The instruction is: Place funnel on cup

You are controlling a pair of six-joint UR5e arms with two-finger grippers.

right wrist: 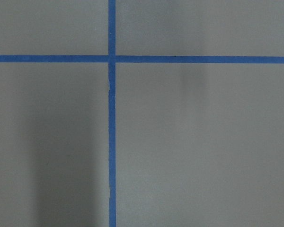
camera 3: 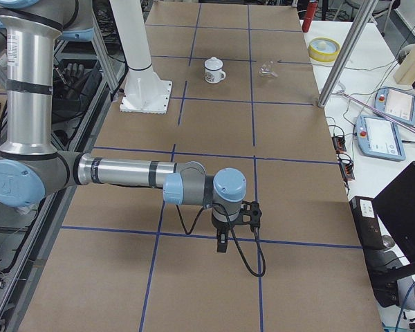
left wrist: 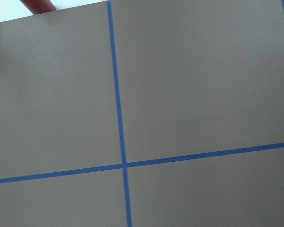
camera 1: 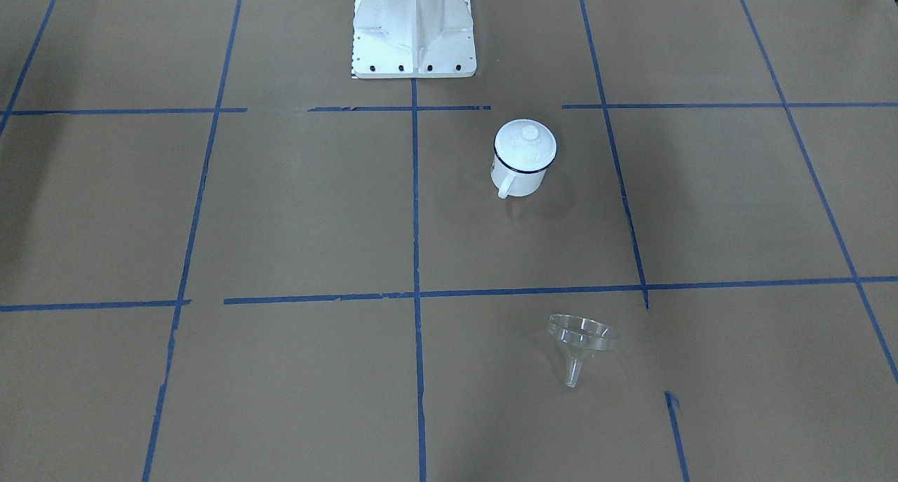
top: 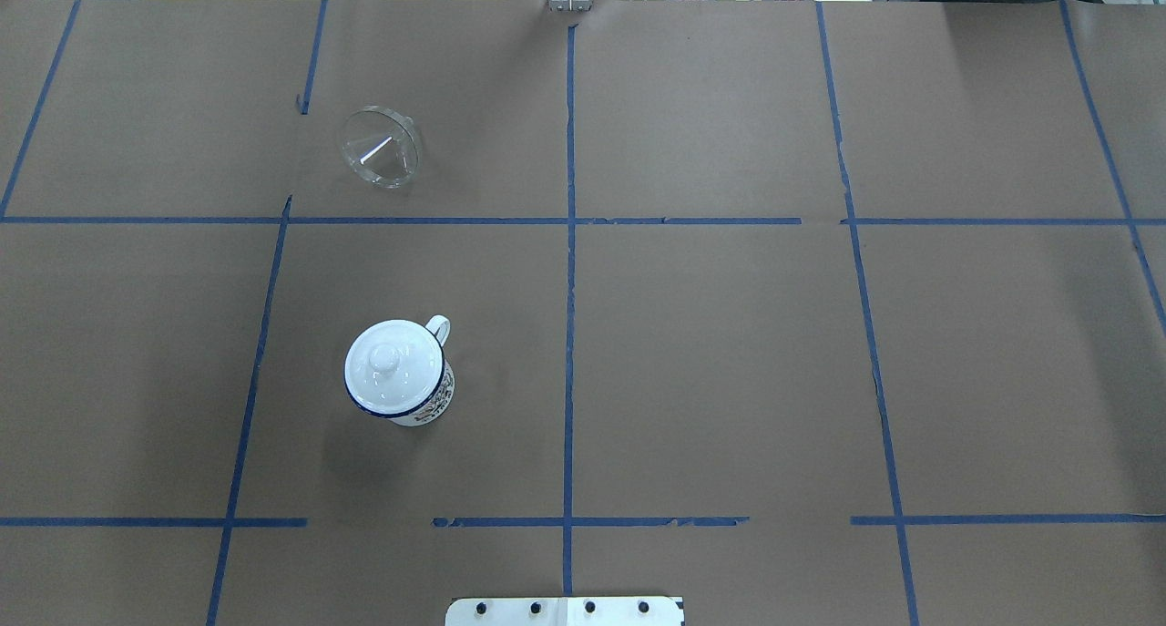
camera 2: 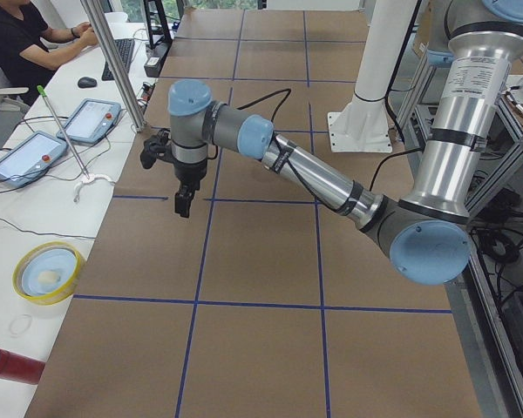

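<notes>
The clear funnel (camera 1: 579, 335) lies on its side on the brown paper, spout pointing away from the robot; it also shows in the overhead view (top: 380, 146) and the right view (camera 3: 268, 69). The white cup (camera 1: 523, 173) with a dark blue rim stands upright nearer the robot base (top: 426, 398), (camera 3: 214, 71). A round white lid with a knob (top: 393, 368) sits on it. My left gripper (camera 2: 183, 205) hangs above the table far from both. My right gripper (camera 3: 223, 243) hangs over the other end. I cannot tell whether either is open or shut.
The white robot pedestal (camera 1: 414, 33) stands at the table's middle edge. A yellow bowl (camera 2: 45, 272) and a red cylinder (camera 2: 9, 366) lie beyond the far side. A metal post (camera 2: 113, 61), teach pendants and a seated operator (camera 2: 17, 43) are there too.
</notes>
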